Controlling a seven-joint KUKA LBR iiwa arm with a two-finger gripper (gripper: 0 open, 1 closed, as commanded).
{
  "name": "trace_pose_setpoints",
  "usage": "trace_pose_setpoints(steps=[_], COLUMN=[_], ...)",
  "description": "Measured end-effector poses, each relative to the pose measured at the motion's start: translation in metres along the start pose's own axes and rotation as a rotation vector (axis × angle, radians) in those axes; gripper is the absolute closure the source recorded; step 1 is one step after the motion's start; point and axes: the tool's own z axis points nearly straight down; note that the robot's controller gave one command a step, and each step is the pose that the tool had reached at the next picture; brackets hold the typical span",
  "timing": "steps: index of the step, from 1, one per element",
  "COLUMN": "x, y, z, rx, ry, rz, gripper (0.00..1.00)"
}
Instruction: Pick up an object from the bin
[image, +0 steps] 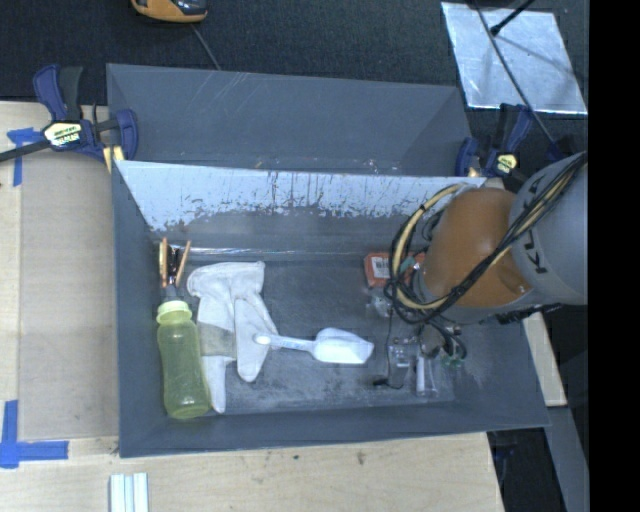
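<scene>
The arm reached in from the frame's right, its orange-covered wrist bent down over the lower right of the grey metal bin (300, 130). The pincer (411, 368) hung low near the floor; whether it was open or closed could not be told. A white plastic scoop (338, 348) lay just left of it, handle end on a crumpled white cloth (232, 300).
</scene>
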Motion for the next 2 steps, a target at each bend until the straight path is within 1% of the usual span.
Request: trace_pose_setpoints(steps=[1, 2], x=[0.008, 0.014], y=[0.038, 0.051], z=[0.004, 0.007], rx=[-0.007, -0.004], ry=[-0.001, -0.002], rz=[-0.045, -0.134], gripper=[0.00, 1.00])
